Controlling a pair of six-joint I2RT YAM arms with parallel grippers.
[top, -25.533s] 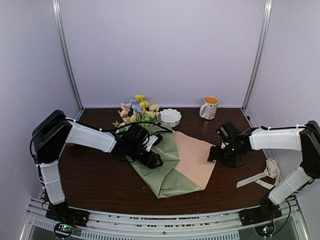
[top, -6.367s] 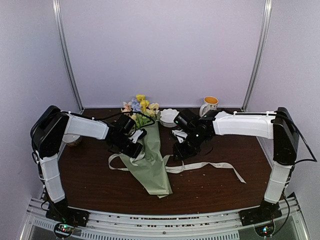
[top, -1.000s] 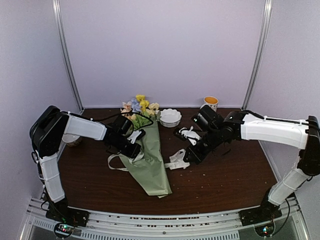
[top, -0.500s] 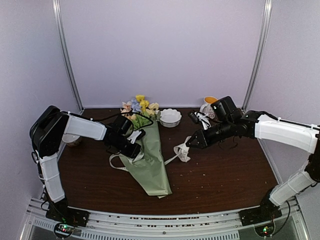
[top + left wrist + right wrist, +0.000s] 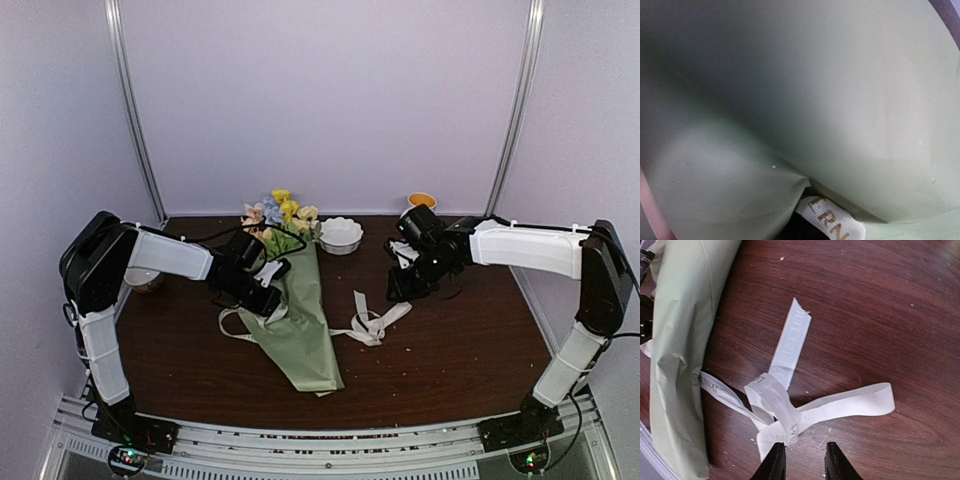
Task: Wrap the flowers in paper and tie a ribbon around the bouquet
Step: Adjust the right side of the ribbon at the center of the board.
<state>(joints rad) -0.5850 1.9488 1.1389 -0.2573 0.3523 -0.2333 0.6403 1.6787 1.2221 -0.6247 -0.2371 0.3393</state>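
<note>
- Seeing right gripper (image 5: 804,452) jaws slightly parted, empty, just by loose ribbon (image 5: 791,342) tangle on table (image 5: 880,300).
- Reading left gripper (image 5: 258,288) as clamped at bouquet (image 5: 303,330) neck; can't tell on what.
- Judging wrap done, tying underway.
- Next: regrasp tail, cinch.

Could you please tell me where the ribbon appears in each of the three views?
Top external: ribbon bunched on the table, right of the paper.
Left wrist: a printed scrap at the bottom edge.
Right wrist: knotted loops, lower centre.
Shared landmark: the sage-green paper.
</note>
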